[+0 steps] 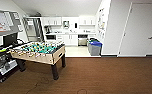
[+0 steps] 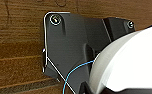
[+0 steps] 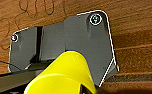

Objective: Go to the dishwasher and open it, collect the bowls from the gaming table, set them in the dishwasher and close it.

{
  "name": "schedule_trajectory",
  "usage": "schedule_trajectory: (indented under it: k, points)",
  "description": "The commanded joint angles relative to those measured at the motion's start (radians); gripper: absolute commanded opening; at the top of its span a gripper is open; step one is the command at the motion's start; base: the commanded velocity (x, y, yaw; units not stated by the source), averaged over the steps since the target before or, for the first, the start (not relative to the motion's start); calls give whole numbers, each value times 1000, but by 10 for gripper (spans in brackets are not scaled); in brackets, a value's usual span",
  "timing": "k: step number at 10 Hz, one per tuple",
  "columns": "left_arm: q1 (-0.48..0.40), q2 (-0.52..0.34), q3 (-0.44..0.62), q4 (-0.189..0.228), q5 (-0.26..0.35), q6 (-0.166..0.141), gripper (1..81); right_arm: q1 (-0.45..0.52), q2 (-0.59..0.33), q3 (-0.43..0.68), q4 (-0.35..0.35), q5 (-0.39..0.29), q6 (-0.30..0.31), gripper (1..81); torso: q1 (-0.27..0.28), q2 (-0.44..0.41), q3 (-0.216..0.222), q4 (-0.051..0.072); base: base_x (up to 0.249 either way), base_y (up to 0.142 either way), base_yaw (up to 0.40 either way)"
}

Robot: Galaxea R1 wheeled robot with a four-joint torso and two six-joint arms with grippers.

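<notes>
The dishwasher (image 1: 82,40), with its steel front, sits under the counter of the kitchen nook far ahead; from here I cannot tell how its door stands. A white bowl (image 2: 127,62) hangs high above the brown floor in the left wrist view, carried by my left gripper, whose fingers are hidden behind it. A yellow bowl (image 3: 64,75) hangs the same way in the right wrist view, carried by my right gripper, fingers hidden too. The gaming table is in view ahead on the left.
A green-field table-football table (image 1: 40,51) stands ahead on the left, beside a dark desk with a monitor (image 1: 9,40). A grey bin with a blue lid (image 1: 95,47) stands at the kitchen entrance. A white wall and door (image 1: 142,30) are on the right. Brown wood-grain flooring (image 1: 99,75) stretches ahead.
</notes>
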Motion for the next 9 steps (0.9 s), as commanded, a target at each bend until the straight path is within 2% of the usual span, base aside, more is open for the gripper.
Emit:
schedule_trajectory:
  k: [1, 9]
  points:
    - [-35, -16, -2, 8, 19, -4, 10, 44, -14, 3, -9, -43, -2, 10, 0, 0, 0, 0, 124, 0, 0]
    - [-35, -10, -2, 11, 19, -4, 10, 45, -9, 3, -11, -43, -3, 10, 0, 0, 0, 0, 136, 0, 0]
